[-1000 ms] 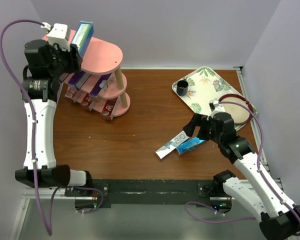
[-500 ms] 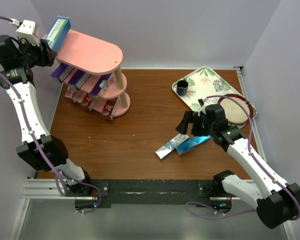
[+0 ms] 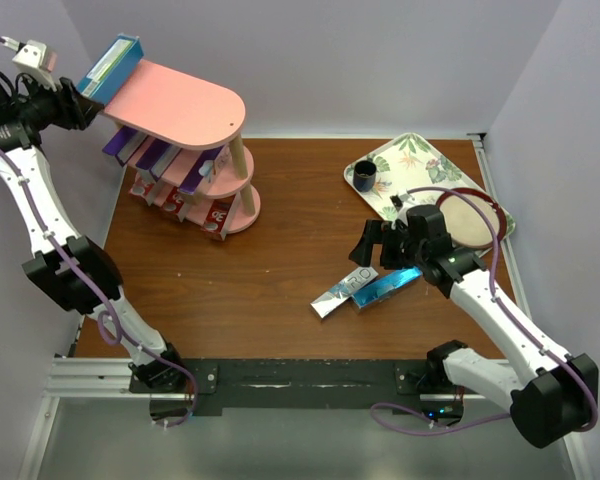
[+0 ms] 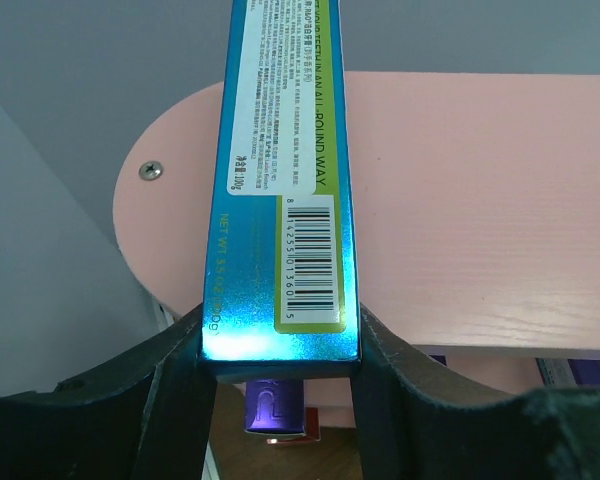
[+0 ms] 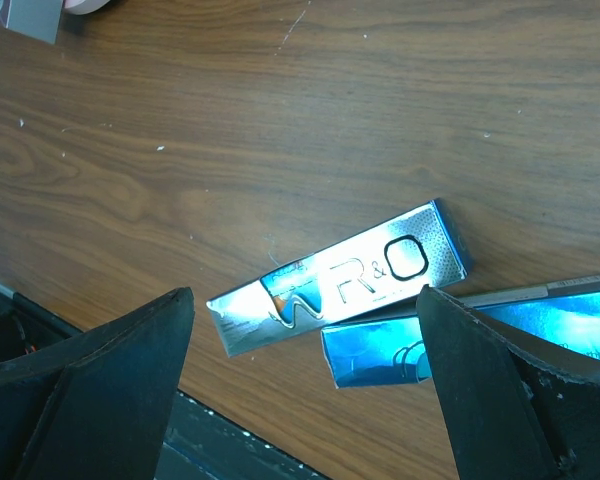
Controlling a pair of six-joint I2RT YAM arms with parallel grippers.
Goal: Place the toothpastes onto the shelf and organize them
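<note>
The pink three-tier shelf (image 3: pixel 185 100) stands at the table's far left. My left gripper (image 3: pixel 78 98) is shut on the near end of a blue toothpaste carton (image 3: pixel 111 61), barcode side up. In the left wrist view the carton (image 4: pixel 285 180) stretches over the left end of the top board (image 4: pixel 480 200), gripped between my left gripper's (image 4: pixel 280 345) fingers. Purple cartons (image 3: pixel 160 158) lie on the middle tier and red ones (image 3: pixel 185 207) on the bottom tier. My right gripper (image 3: pixel 373 250) hangs open over a silver carton (image 5: pixel 340 285) and a blue carton (image 5: pixel 480 340) lying side by side on the table.
A leaf-patterned tray (image 3: pixel 412 160) sits at the far right holding a dark cup (image 3: pixel 365 177) and a round dish with a dark red rim (image 3: pixel 472 218). Walls close in on the left, back and right. A black rail (image 3: pixel 300 380) runs along the near edge.
My left arm has swung left and back, carrying the blue carton from the middle to the left end of the top board. My right gripper has shifted slightly left over the two table cartons.
</note>
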